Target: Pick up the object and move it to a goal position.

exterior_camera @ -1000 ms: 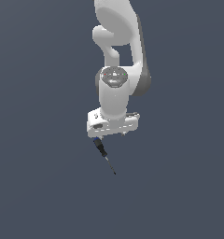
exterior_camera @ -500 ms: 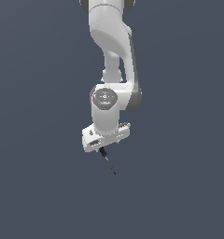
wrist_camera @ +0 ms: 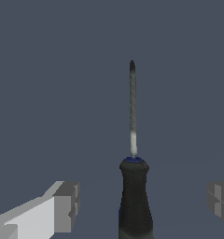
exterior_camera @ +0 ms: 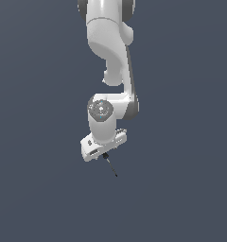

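Lying on the surface below the white two-fingered gripper [exterior_camera: 104,152] of the glossy white jointed robot arm [exterior_camera: 109,56]: small slim screwdriver [exterior_camera: 110,166] with black handle, thin dark metal shaft, tip slanting down toward the exterior view's right. Handle top lost against the underside of the gripper, so contact not readable from the exterior view. Seen from the wrist view: same gripper [wrist_camera: 142,200], grey finger pads [wrist_camera: 67,205] set well apart, one on each side of the screwdriver [wrist_camera: 133,186], clear gaps between pads and black handle. Blue ring visible where handle meets shaft; shaft pale near the handle, darkening toward the point. Jaws spread wide in that view, touching nothing visible, tool seen between them, not gripped. Background plain dark slate-blue in both views
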